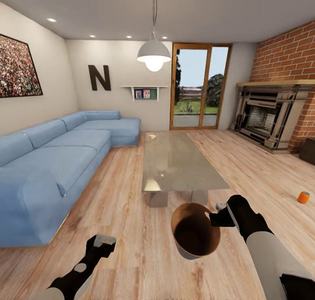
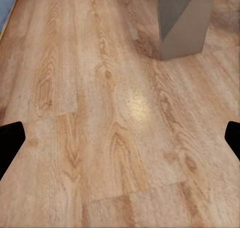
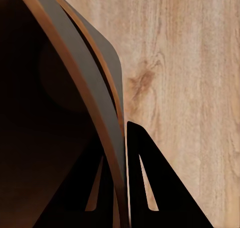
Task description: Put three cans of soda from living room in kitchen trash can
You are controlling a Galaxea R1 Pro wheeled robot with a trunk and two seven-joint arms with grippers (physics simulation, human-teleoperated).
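Observation:
My right gripper (image 1: 220, 215) is shut on the rim of the tash can (image 1: 194, 235), a round brown bin with a dark inside, held in front of me just above the wood floor. In the right wrist view its two fingers (image 3: 150, 193) pinch the bin's wall (image 3: 75, 88) from both sides. Only dark wall shows inside the bin. One orange can of soda (image 1: 303, 197) stands upright on the floor of the living room, far to the right. My left gripper (image 1: 103, 241) hangs open low on the left, over bare floor (image 2: 120, 138).
A glass table (image 1: 175, 160) stands straight ahead, its grey leg (image 2: 182, 18) near my left gripper. A blue sofa (image 1: 65, 160) runs along the left wall. A brick fireplace (image 1: 267, 120) and a dark box (image 1: 308, 150) are on the right.

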